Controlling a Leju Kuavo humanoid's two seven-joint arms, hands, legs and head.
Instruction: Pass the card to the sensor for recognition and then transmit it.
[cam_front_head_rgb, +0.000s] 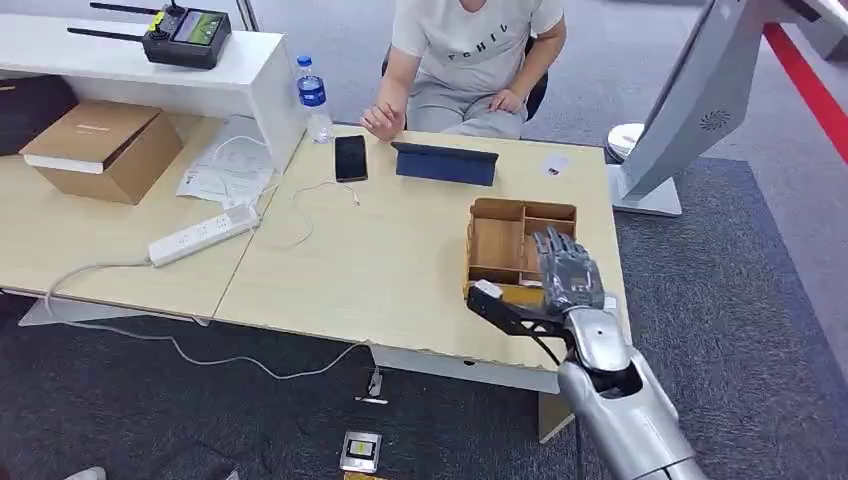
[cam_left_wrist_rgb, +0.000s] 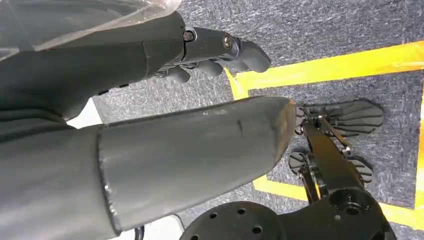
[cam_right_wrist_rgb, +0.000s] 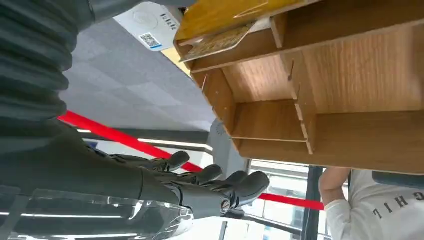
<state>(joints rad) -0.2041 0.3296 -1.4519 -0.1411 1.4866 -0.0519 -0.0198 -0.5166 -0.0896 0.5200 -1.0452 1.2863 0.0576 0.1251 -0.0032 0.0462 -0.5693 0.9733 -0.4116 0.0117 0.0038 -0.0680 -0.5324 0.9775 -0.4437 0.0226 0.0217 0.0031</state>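
A wooden divided box stands on the table near its right front corner. My right hand hovers over the box's near right part, fingers stretched out and apart, holding nothing. In the right wrist view the fingers are spread beside the box, and a flat patterned card lies in one end compartment. A white device with a QR code lies just outside the box. A dark flat device stands at the table's far side. My left hand hangs over the floor, holding nothing.
A person sits behind the table, one hand resting on it near a black phone. A small white card lies far right. A water bottle, power strip, cardboard box and a white stand are around.
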